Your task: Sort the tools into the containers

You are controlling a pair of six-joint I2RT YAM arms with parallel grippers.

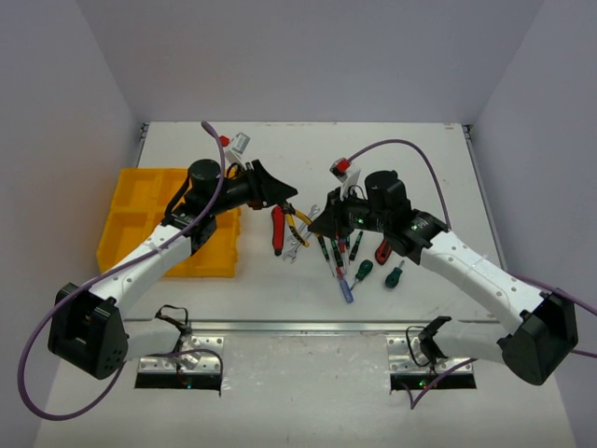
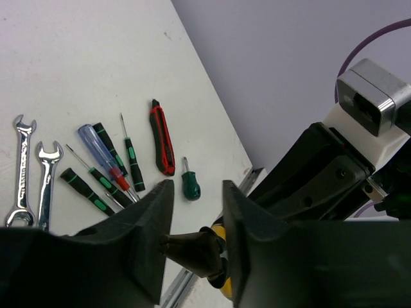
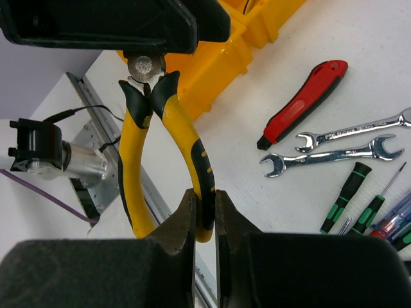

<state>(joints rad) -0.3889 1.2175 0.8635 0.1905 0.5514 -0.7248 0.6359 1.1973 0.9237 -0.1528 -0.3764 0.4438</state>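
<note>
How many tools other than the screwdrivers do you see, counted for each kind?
Wrenches: 2
Yellow pliers: 1
Red knife: 1
Red-and-black tool, kind unclear: 1
Total: 5

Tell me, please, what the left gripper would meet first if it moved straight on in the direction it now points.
The head of the yellow-handled pliers: it sits between the fingers of the left gripper, apparently touching both. Beyond it is the right gripper, shut on one pliers handle.
</note>
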